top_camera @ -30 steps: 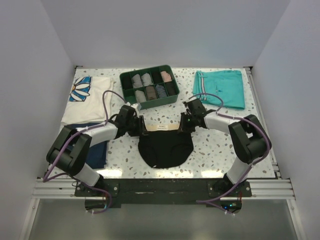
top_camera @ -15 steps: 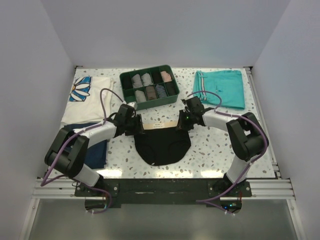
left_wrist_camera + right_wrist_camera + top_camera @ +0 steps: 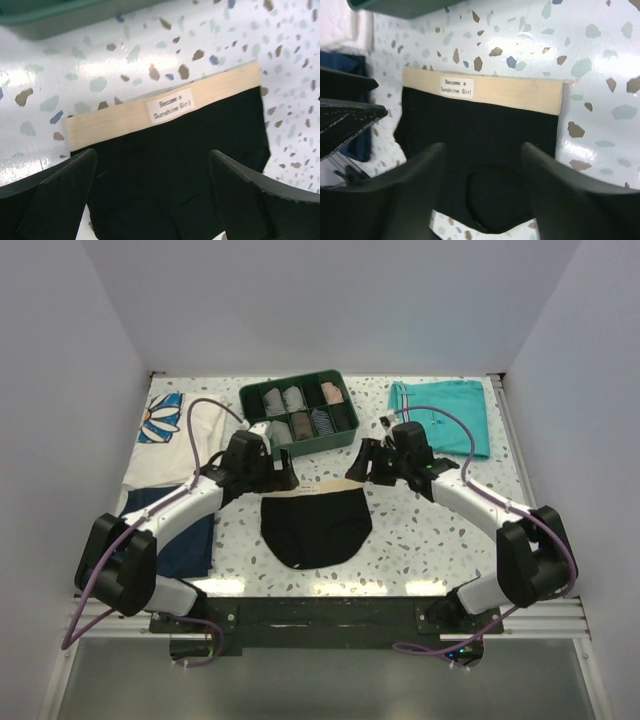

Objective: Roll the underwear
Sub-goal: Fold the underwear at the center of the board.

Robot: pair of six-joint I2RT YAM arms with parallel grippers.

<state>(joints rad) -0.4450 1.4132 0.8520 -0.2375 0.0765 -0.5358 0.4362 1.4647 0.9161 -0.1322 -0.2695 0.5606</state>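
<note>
Top external view: left gripper (image 3: 280, 474) and right gripper (image 3: 358, 468), jaws now wide, have released the underwear (image 3: 315, 528), flat on the table (image 3: 425, 535)

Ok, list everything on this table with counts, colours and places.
underwear: one, black with beige waistband, flat at table centre
tray: one, green, far centre
small rolls: several, grey, pink, striped, inside tray
shorts: one, teal, far right
T-shirt: one, white with daisy print, far left
folded garment: one, navy, near left
left gripper: one, black, open above underwear
right gripper: one, black, open above underwear
</note>
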